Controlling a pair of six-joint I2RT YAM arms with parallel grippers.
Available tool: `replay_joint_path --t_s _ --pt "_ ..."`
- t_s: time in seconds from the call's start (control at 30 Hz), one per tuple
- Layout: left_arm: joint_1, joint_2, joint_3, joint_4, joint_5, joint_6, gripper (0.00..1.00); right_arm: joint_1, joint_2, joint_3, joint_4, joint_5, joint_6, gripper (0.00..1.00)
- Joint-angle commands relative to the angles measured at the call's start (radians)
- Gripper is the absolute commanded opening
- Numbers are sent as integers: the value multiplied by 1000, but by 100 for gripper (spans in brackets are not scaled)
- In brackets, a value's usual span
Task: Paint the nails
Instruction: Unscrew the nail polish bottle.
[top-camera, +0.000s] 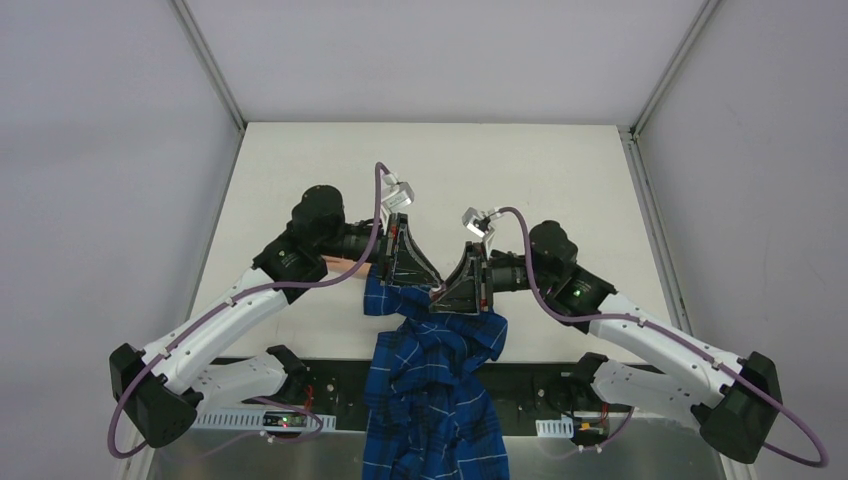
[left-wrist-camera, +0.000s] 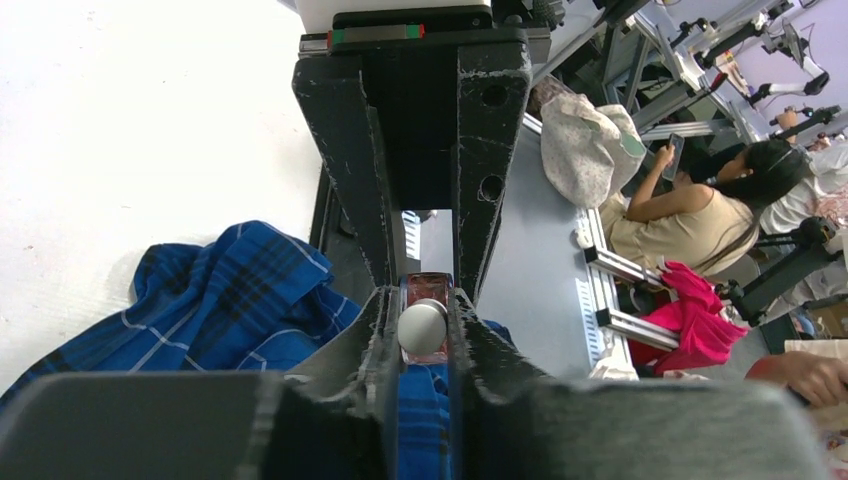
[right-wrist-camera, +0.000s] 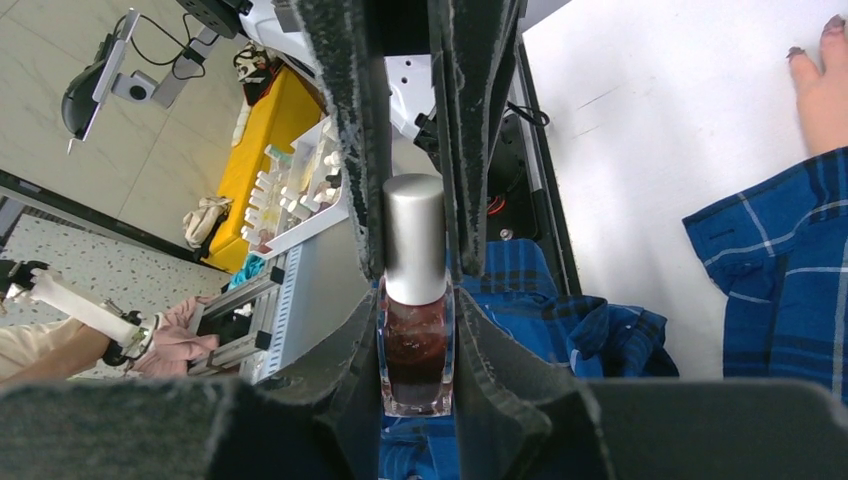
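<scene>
A small polish bottle (right-wrist-camera: 415, 345) of dark red glass sits between my right gripper's (right-wrist-camera: 415, 340) fingers, which are shut on it. Its silver-white cap (right-wrist-camera: 414, 235) is clamped by my left gripper (left-wrist-camera: 424, 330), shut on the cap (left-wrist-camera: 422, 327). The two grippers meet tip to tip (top-camera: 437, 293) above the blue plaid sleeve (top-camera: 435, 350). The pale hand (top-camera: 340, 266) lies on the table, mostly under the left arm. Two dark reddish nails (right-wrist-camera: 828, 22) show at the top right of the right wrist view. The other nails are hidden.
The plaid sleeve (left-wrist-camera: 230, 300) drapes over the table's near edge between the arm bases. The white table (top-camera: 560, 180) is bounded by metal frame posts (top-camera: 210, 60) at the back corners. People and racks show beyond the table edge in both wrist views.
</scene>
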Motion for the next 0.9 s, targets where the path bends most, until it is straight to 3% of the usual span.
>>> replay_joint_path --t_s 0.0,0.07,0.13,0.3,0.47,0.6,0.87 --pt "-20 -1 44 47 65 3 1 -4 -20 43 28 33 -13 0" --pt "-20 -3 45 48 63 1 0 -4 -26 39 17 55 -15 1" --pt "-20 -8 43 48 50 1 0 -3 -39 28 9 80 -21 9" --pt "-20 -44 24 49 -26 11 0 -3 -106 -30 17 176 -26 45" --pt "-20 -93 -1 51 -118 17 0 -3 -189 -105 79 229 0 69" --pt "-18 -123 -13 54 -164 18 0 -3 -239 -142 97 276 18 76" --pt "-17 -142 -11 56 -155 21 0 -3 -271 -220 323 284 85 76"
